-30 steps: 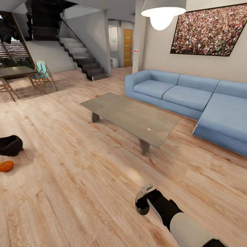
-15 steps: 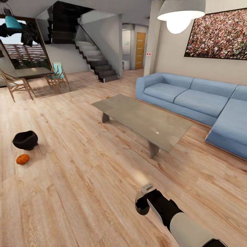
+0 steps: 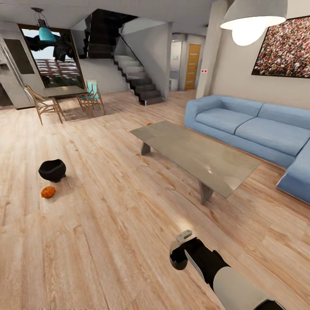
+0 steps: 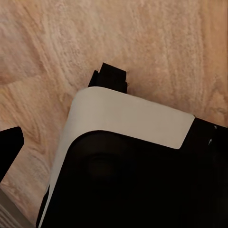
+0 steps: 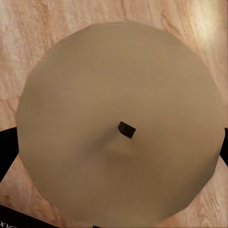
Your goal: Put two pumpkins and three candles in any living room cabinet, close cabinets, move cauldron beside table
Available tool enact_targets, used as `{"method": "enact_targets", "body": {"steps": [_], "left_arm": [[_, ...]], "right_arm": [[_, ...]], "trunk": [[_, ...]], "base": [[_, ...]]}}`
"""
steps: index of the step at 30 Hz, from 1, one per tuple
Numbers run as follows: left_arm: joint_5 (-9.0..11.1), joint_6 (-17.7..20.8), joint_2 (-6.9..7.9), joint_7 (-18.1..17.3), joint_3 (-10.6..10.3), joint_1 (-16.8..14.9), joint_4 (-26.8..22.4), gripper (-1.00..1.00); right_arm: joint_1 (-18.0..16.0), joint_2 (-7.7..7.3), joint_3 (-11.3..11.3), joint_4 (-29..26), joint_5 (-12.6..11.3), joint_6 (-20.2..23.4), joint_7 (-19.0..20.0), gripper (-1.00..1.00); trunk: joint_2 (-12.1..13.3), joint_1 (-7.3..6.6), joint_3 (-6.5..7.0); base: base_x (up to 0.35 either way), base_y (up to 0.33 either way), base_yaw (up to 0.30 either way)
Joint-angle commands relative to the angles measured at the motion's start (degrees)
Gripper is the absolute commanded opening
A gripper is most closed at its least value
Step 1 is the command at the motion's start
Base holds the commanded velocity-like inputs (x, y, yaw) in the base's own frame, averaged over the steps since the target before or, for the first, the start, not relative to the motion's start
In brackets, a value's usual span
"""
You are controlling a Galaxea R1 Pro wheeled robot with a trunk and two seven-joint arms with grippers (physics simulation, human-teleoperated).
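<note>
Right gripper (image 3: 178, 254) clamps candle (image 5: 118, 123) between fingers.

Readable text: none
Small red sign (image 3: 204, 71) on the far wall: too small to read
Wall picture (image 3: 284, 48): no letters

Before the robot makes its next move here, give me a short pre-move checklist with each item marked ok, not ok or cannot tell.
1. Candle held in the right gripper: ok, its round top and wick sit between the fingers in the right wrist view.
2. Left gripper free: cannot tell, its wrist view shows the robot's own body over floor.
3. Pumpkin located: ok, on the floor beside the cauldron.
4. Second pumpkin located: cannot tell, only an orange bit at the far edge of the coffee table.
5. Cauldron next to a table: not ok, it stands well apart.
6. Cabinet located: not ok.
</note>
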Motion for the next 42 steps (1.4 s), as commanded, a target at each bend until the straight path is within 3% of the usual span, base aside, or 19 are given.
{"method": "enact_targets", "body": {"steps": [1, 9, 42], "left_arm": [[0.00, 0.00, 0.00, 0.00, -0.01, 0.00, 0.00, 1.00], [0.00, 0.00, 0.00, 0.00, 0.01, 0.00, 0.00, 1.00], [0.00, 0.00, 0.08, -0.02, 0.01, 0.00, 0.03, 1.00]], "right_arm": [[-0.01, 0.00, 0.00, 0.00, -0.01, 0.00, 0.02, -1.00], [-0.01, 0.00, 0.00, 0.00, -0.01, 0.00, 0.08, -1.00], [-0.01, 0.00, 0.00, 0.01, -0.01, 0.01, 0.08, -1.00]], "trunk": [[0.00, 0.00, 0.03], [0.00, 0.00, 0.06], [0.00, 0.00, 0.06]], "base": [[0.000, 0.000, 0.184], [0.000, 0.000, 0.115], [0.000, 0.000, 0.282]]}}
